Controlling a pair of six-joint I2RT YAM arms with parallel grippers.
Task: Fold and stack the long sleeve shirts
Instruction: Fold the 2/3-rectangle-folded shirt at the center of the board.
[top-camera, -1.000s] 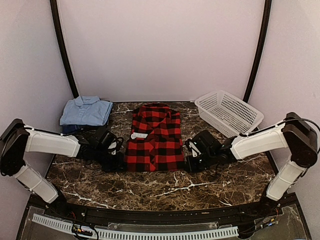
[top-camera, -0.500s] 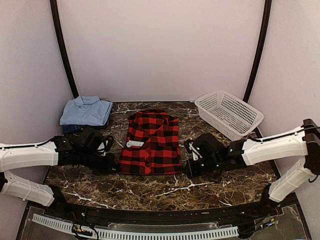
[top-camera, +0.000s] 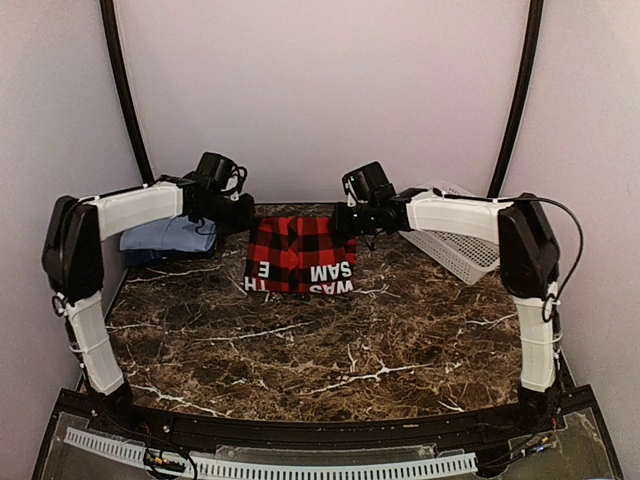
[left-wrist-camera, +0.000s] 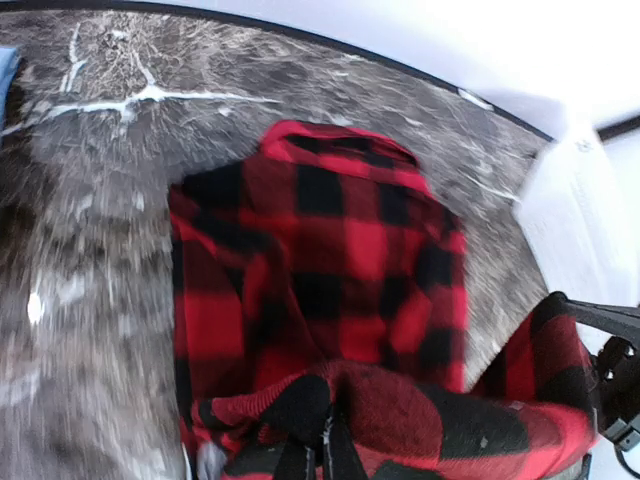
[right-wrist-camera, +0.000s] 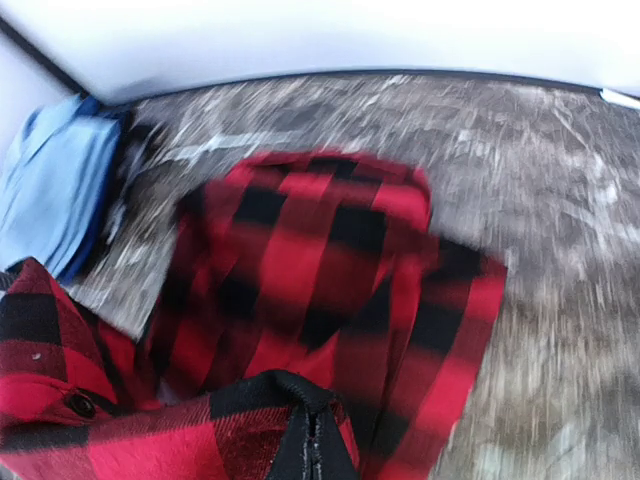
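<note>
- Left gripper (left-wrist-camera: 322, 455) is pinched tight on a bunched fold of the red-and-black checked shirt (top-camera: 300, 262), with its fingers closed around the cloth.
- Right gripper (right-wrist-camera: 312, 445) is likewise closed on the same shirt, with a ridge of cloth squeezed between its fingers.
- Both arms reach toward the back of the dark marble table (top-camera: 330, 350), and the two grippers hold one edge of the shirt up, spread between them.
- Below that raised edge, the collar end of the checked shirt lies flat on the table, as both wrist views show.
- From above, the checked shirt sits at the back centre of the table, and white lettering shows along its near edge.
- A folded light blue shirt (top-camera: 170, 238) lies in the back left corner, partly hidden by the left arm and apart from the checked shirt.
- A darker blue shirt (top-camera: 140, 256) shows as a thin edge beneath the light blue one.
- A white mesh basket (top-camera: 470, 250) stands at the back right, behind the right arm.
</note>
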